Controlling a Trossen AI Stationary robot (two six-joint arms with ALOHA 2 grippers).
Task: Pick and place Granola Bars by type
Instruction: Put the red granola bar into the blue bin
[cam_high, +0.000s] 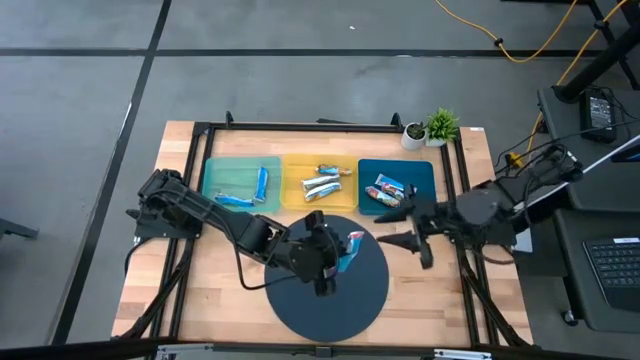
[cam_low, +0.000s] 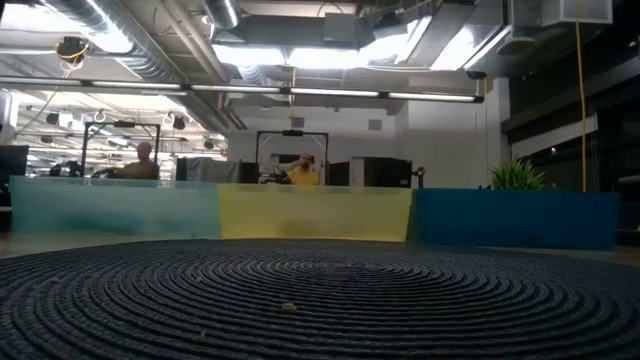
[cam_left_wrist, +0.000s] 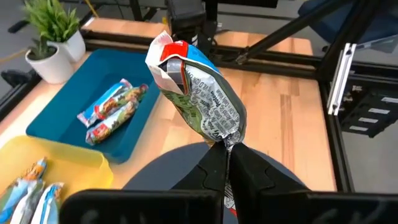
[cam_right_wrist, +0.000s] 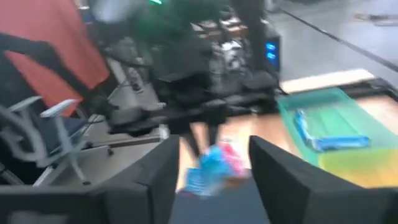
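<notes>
The landmark here is the round dark woven mat lying at the near middle of the wooden table. Above the mat's centre the left gripper hangs with its two dark fingers pinched tight on the crimped end of a shiny foil-wrapped granola bar with a blue, red and silver wrapper, which stands up from the fingers, clear of the mat. In the high view the same bar shows just over the mat's far part.

Beyond the mat's far edge three shallow rectangular trays sit side by side. The teal tray, to the far left of the mat, holds blue-wrapped bars. The yellow tray, straight behind the mat, holds silver-white bars. The dark blue tray, to the far right of the mat, holds red-brown multicolour bars.

The right gripper hovers off the mat's right edge, near the dark blue tray's front; its fingers stand apart with nothing between them

A small potted green plant in a white pot stands well beyond the mat, past the dark blue tray
</notes>
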